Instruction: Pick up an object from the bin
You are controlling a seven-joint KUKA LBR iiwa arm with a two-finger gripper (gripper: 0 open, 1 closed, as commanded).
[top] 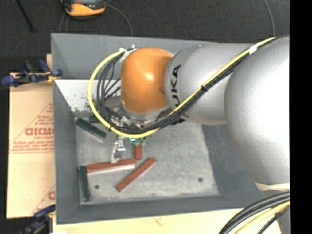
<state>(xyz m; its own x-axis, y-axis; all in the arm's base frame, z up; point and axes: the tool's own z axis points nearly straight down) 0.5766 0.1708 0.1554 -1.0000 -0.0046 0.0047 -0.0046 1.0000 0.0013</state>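
Hovering in the grey bin (195, 150), the tool (128, 149) is hanging just above a red-brown bar (109, 167).
A dark green bar (90, 127) is lying leftward; whether the tool is apart or together cannot be told.

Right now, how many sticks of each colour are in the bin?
Red-brown sticks: 3 (two lie flat; one short bit is partly hidden under the arm)
Dark green sticks: 3
Total: 6
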